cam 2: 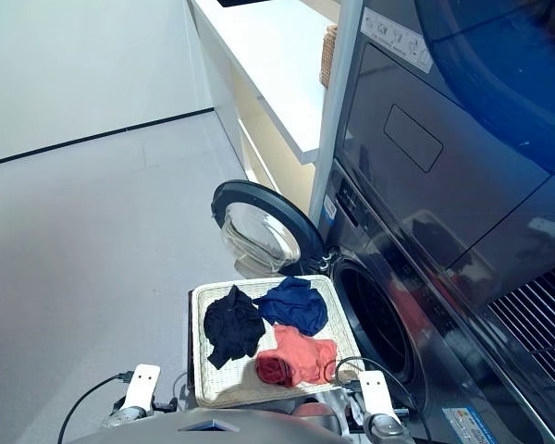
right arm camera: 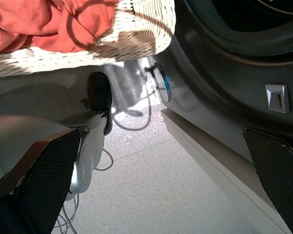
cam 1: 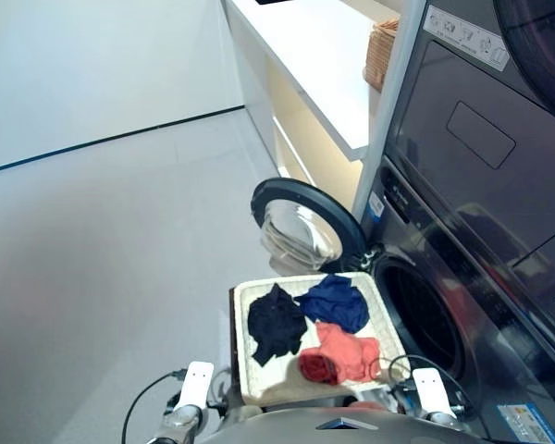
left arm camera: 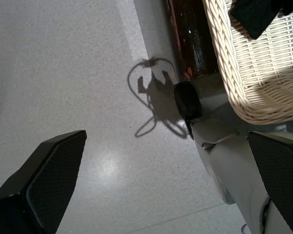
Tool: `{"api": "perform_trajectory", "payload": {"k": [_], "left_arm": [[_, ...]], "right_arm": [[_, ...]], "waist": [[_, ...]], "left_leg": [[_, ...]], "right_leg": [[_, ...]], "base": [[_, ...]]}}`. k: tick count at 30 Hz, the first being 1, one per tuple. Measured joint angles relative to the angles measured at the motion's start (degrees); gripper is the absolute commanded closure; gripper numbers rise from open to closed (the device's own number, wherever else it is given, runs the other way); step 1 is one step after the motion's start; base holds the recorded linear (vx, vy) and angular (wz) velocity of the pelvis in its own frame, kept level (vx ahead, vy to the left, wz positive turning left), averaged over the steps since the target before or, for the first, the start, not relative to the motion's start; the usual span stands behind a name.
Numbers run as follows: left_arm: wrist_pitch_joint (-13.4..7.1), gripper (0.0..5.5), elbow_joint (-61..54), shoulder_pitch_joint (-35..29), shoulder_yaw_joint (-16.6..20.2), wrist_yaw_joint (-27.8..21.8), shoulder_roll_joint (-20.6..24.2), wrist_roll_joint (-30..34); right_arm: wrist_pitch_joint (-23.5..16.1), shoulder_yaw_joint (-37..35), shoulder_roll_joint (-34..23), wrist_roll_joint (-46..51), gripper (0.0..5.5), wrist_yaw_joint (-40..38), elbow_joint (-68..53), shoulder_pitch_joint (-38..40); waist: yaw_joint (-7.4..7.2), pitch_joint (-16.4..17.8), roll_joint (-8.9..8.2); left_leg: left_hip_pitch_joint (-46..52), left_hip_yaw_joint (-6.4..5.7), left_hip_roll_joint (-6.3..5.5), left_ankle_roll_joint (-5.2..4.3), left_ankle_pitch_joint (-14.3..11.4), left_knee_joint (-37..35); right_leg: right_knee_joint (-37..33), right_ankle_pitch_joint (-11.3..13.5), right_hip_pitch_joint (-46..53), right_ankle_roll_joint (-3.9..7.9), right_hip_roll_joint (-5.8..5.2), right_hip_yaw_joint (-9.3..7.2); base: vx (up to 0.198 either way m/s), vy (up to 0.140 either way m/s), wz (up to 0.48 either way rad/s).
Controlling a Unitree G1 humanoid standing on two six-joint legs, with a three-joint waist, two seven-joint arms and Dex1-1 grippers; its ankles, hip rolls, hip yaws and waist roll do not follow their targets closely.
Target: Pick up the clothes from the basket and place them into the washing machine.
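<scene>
Three garments in one cream basket (cam 1: 242,344), lower centre: one black (cam 1: 276,322), one navy (cam 1: 335,302), one coral (cam 1: 342,353). One washing machine (cam 1: 444,314), one open door (cam 1: 301,222). One brown basket (cam 1: 381,51), top.

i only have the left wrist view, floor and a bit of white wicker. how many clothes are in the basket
Observer: Three lie in the basket: a black garment, a navy garment and a red garment.
Operator: is the washer door open
Observer: Yes, the round door is swung wide open, and the drum opening is uncovered beside the basket.
Operator: is the right end effector holding anything
Observer: No, the right end effector is open and empty, pointing at the floor below the basket.
</scene>
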Motion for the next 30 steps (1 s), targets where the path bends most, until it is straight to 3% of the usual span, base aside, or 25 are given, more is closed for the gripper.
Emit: {"api": "perform_trajectory", "payload": {"k": [17, 20, 24, 25, 26, 28, 30], "left_arm": [[-0.02, 0.00, -1.72, 0.18, -0.54, 1.38, -0.06, 0.03], [-0.19, 0.00, -6.94, 0.33, -0.74, 2.56, -0.29, -0.86], [-1.22, 0.00, -23.10, 0.73, -4.09, 3.72, 0.43, -5.50], [-2.35, 0.00, -24.90, -0.04, -4.38, 3.75, 0.32, -5.74], [-1.91, 0.00, -28.66, -1.19, -4.91, 4.43, 0.42, -7.20], [-2.61, 0.00, -37.77, -5.05, -6.77, 5.25, 1.72, -9.16], [-2.43, 0.00, -40.31, -9.69, -7.38, 6.45, 2.15, -10.32]], "right_arm": [[-0.01, -0.02, 0.05, 0.26, 0.00, -0.11, -0.01, 0.20], [-0.27, -0.06, 0.30, 2.33, 0.00, -0.55, -1.37, 0.25], [-1.57, 0.11, 0.14, 5.04, 0.00, -1.05, -10.89, 1.80], [-2.44, 0.04, 0.15, 5.36, 0.00, -1.06, -11.77, 1.46], [-2.25, 0.35, -0.14, 6.87, 0.00, -1.09, -14.49, 1.00], [-2.77, 1.33, -2.20, 9.38, 0.00, -1.07, -22.52, -0.72], [-2.60, 1.28, -2.86, 11.91, 0.00, -1.40, -27.94, -3.39]], "waist": [[0.03, -0.66, -0.50], [0.08, -0.93, -0.63], [0.17, 0.00, -0.67], [0.13, 0.53, -0.73], [0.06, 1.44, -0.89], [0.18, 5.03, 0.00], [0.04, 7.85, -0.11]], "left_leg": [[0.94, 0.06, 0.00, 0.02, 0.01, 0.01], [0.99, 0.07, -0.01, 0.07, 0.07, 0.04], [0.63, 0.03, -0.11, 0.19, 0.19, 0.29], [0.60, -0.24, -0.23, 0.26, 0.24, 0.21], [-1.34, -0.48, -0.15, 0.21, 0.21, 2.00], [-6.43, -3.66, 0.15, 0.01, -0.44, 5.54], [-8.59, -3.94, -0.27, 0.44, -0.36, 7.01]], "right_leg": [[0.07, 0.01, 0.79, 0.00, 0.00, 0.08], [0.18, 0.02, 0.79, 0.02, 0.00, 0.15], [0.60, 0.11, 0.20, 0.11, -0.06, 0.44], [0.51, 0.27, 0.10, 0.17, -0.08, 0.54], [2.03, 0.21, -1.71, 0.27, 0.01, 0.50], [6.48, -0.16, -7.45, 0.30, 0.19, 0.62], [9.37, -0.17, -10.76, 0.69, -0.15, 0.60]], "base": [[0.000, 0.000, 0.000], [0.000, 0.000, 0.000], [-0.139, -0.027, -0.030], [-0.265, -0.049, -0.032], [-0.258, -0.040, -0.020], [-0.180, -0.018, -0.055], [-0.103, 0.001, -0.218]]}}
